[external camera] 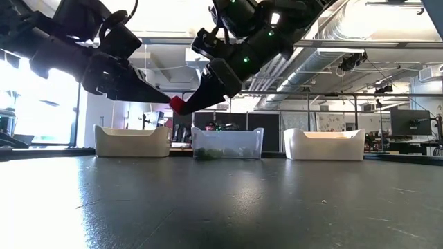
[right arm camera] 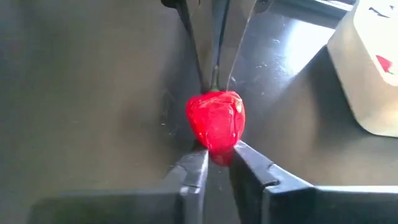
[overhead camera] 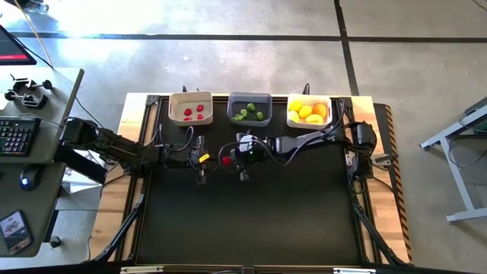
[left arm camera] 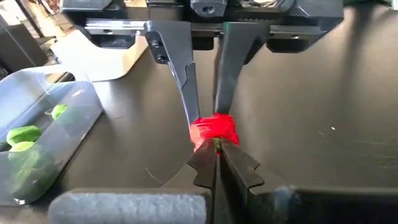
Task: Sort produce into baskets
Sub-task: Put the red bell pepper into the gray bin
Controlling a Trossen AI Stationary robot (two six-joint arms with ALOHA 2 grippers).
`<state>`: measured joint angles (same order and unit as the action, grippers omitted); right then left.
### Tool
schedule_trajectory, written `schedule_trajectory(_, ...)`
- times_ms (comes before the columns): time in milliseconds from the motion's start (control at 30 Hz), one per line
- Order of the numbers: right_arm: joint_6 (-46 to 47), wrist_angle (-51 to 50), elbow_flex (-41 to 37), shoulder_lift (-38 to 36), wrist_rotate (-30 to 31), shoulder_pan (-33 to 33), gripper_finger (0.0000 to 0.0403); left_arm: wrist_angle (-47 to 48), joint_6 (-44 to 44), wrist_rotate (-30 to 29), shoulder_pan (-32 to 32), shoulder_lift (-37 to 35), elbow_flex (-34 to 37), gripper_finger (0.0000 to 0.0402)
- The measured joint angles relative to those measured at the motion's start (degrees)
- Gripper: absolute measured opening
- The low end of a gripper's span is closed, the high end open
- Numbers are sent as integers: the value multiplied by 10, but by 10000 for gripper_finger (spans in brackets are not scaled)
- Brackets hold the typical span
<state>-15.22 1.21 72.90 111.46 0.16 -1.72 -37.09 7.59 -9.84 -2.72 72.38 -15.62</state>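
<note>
A small red piece of produce (right arm camera: 215, 118) with a green stem hangs above the black table between both grippers. My left gripper (left arm camera: 215, 163) reaches in from the table's left and is shut on it. My right gripper (right arm camera: 216, 163) reaches in from the right and is shut on it too. In the low view the two sets of fingertips meet at the red piece (external camera: 178, 104). Three baskets stand along the far edge: a cream-white one (overhead camera: 190, 97) with red pieces, a dark grey one (overhead camera: 249, 97) with green pieces, and a white one (overhead camera: 309, 99) with yellow-orange pieces. My left gripper pinches the red piece's green stem (left arm camera: 217, 147) between its two fingertips. It comes from the table's left, slanting a little downward. The piece is lifted clear of the table. My right gripper pinches the red piece's body at the end away from the stem (right arm camera: 217, 150), only at its fingertips. It comes from the table's right, slanting downward. The piece sits between both grippers, stem toward the left one.
The black table top (overhead camera: 251, 221) stretches bare from the grippers to the near edge. A desk with a keyboard (overhead camera: 17, 135) stands off the table's left side. The green pieces' basket (left arm camera: 37, 149) lies close beside the left gripper, on its far side.
</note>
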Motion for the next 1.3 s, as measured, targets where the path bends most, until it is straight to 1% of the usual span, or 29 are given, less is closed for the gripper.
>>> schedule_trajectory(67, 1, -2, 0, 0, 21, 0, 59, -1, 0, -11, 0, 0, 0, 1)
schedule_trajectory(167, 17, -11, 0, 0, 60, 0, 109, -1, 0, -40, 1, 0, 0, 1)
schedule_trajectory(267, 33, -37, 0, -2, 92, 0, 155, 0, -4, -63, 15, -10, 0, 0)
schedule_trajectory(300, 39, -49, 0, -2, 101, -1, 165, 0, -9, -68, 20, -16, 0, 0)
schedule_trajectory(367, 48, -69, 0, -4, 115, 0, 174, 12, -15, -77, 35, -34, 0, 0)
schedule_trajectory(433, 49, -92, 0, -6, 119, 0, 168, 33, -17, -94, 53, -57, 0, 0)
schedule_trajectory(533, 61, -104, 0, -6, 120, 0, 135, 88, -27, -139, 95, -97, 0, 0)
schedule_trajectory(633, 62, -104, 0, -6, 121, 0, 82, 148, -51, -169, 152, -136, 0, 0)
schedule_trajectory(733, 59, -107, 0, -6, 121, -1, 19, 216, -77, -170, 214, -164, -1, 0)
schedule_trajectory(767, 58, -108, 0, -6, 121, -2, 10, 233, -84, -170, 237, -166, -1, 0)
schedule_trajectory(900, 58, -101, 0, -6, 121, -2, 19, 261, -95, -159, 322, -163, -12, 0)
schedule_trajectory(1000, 58, -99, 0, -6, 121, -2, 8, 289, -95, -134, 373, -155, -35, 0)
schedule_trajectory(1100, 63, -100, 0, -6, 121, -1, 3, 344, -95, -94, 422, -141, -62, 0)
schedule_trajectory(1167, 63, -100, 0, -6, 121, -1, 5, 366, -95, -71, 447, -127, -70, 1)
schedule_trajectory(1300, 58, -87, -13, -7, 121, -3, 1, 363, -95, -39, 480, -97, -71, 10)
